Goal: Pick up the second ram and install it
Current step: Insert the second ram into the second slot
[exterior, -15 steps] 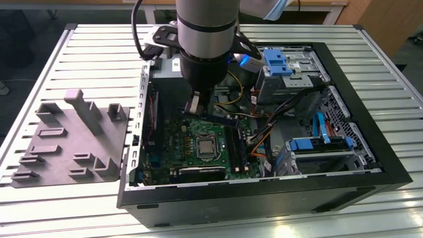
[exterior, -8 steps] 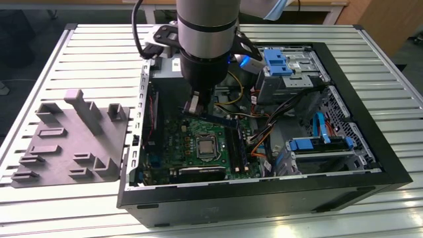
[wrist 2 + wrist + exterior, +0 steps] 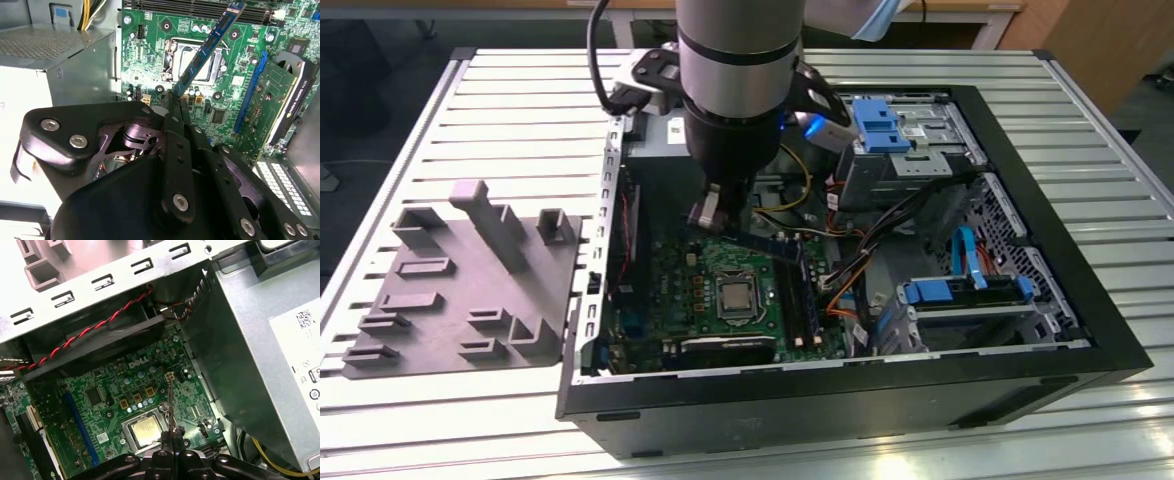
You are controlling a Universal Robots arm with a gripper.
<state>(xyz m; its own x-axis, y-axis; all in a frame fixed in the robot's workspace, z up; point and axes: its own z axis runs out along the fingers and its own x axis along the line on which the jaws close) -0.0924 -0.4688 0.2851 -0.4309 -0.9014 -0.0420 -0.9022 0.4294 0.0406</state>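
Observation:
My gripper (image 3: 712, 214) is inside the open computer case, above the green motherboard (image 3: 670, 272). It is shut on one end of the second ram (image 3: 771, 241), a slim dark board with small chips. In the second wrist view the second ram (image 3: 206, 47) slants out from my gripper (image 3: 173, 100) across the processor socket (image 3: 183, 52) toward the long black memory slots (image 3: 190, 7). Seen edge-on in the first wrist view, the second ram (image 3: 170, 402) rises as a thin line from my gripper (image 3: 173, 434), beside the processor (image 3: 144, 430). It hangs above the board, touching no slot.
The grey power supply (image 3: 260, 350) stands close beside the arm, with red and black wires (image 3: 100, 326) along the case wall. An expansion card (image 3: 280, 95) stands on the board. Blue drive brackets (image 3: 878, 128) fill the exterior view's right. A grey fixture (image 3: 467, 280) lies outside the case.

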